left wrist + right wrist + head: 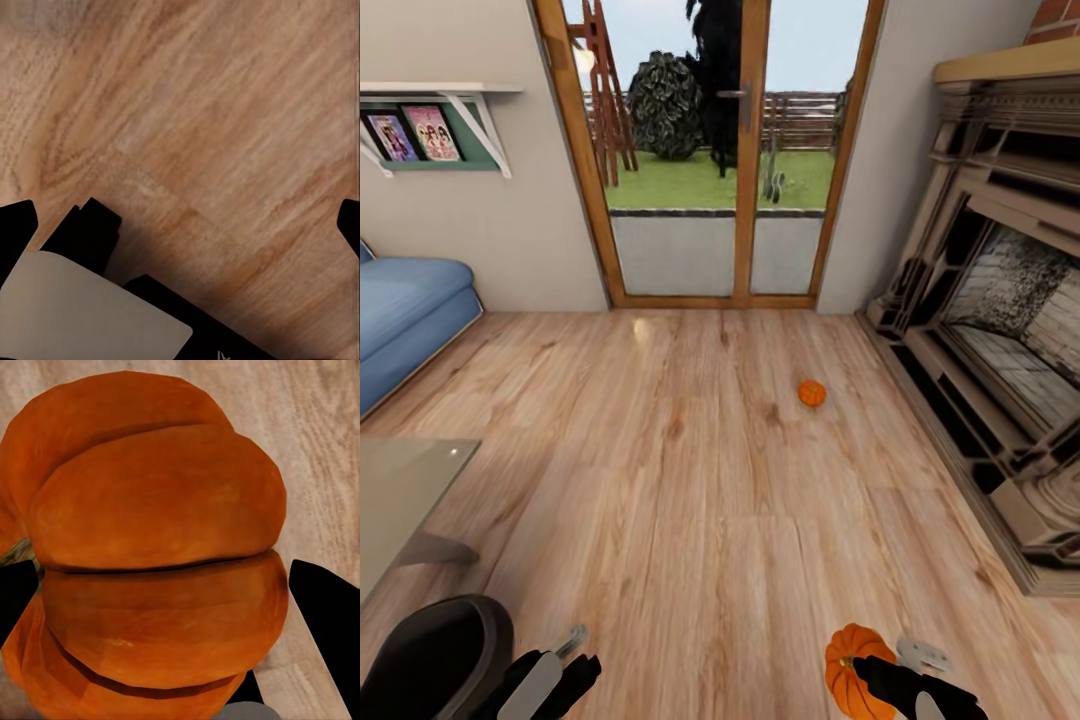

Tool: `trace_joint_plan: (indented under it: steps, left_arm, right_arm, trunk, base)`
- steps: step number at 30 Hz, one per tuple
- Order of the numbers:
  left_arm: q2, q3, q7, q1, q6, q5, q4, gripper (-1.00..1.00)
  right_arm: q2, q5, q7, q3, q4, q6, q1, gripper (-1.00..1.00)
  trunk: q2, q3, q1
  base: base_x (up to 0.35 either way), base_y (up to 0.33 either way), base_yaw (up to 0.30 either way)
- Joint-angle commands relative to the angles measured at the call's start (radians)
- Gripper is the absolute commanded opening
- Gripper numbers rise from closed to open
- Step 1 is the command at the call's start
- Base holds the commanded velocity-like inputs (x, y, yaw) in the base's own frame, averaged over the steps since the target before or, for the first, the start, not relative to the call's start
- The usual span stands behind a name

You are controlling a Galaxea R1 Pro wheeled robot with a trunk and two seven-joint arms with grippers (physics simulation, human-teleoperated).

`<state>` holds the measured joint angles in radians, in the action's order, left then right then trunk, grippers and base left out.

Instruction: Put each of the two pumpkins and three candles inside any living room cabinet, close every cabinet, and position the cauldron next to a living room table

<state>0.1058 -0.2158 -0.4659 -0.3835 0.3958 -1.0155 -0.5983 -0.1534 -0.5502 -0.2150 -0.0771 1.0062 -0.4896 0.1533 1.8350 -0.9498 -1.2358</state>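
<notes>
A light wooden plank floor (690,500) fills most of my view. At the upper centre, glazed double doors (710,150) in a warm wood frame look out on a lawn, fence and dark shrubs. A blue sofa (405,315) sits at the left edge under a wall shelf (435,125) holding pink pictures. A carved fireplace (1000,320) runs down the right side. A glass-topped bench (400,495) shows lower left.
</notes>
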Motion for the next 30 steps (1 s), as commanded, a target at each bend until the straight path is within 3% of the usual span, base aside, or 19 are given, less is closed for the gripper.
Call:
trace_joint_plan:
  steps: [1, 30]
  left_arm:
    - [0.0, 0.0, 0.0, 0.0, 0.0, 0.0, 0.0, 1.0]
    - [0.0, 0.001, 0.001, 0.0, 0.0, 0.0, 0.0, 1.0]
  right_arm:
    - [0.0, -0.001, 0.0, 0.0, 0.0, 0.0, 0.0, -1.0]
    - [0.0, -0.001, 0.0, 0.0, 0.0, 0.0, 0.0, -1.0]
  trunk:
    - [0.0, 0.0, 0.0]
    - [0.0, 0.0, 0.0]
  base:
    - [0.329, 0.0, 0.0]
    - [0.33, 0.0, 0.0]
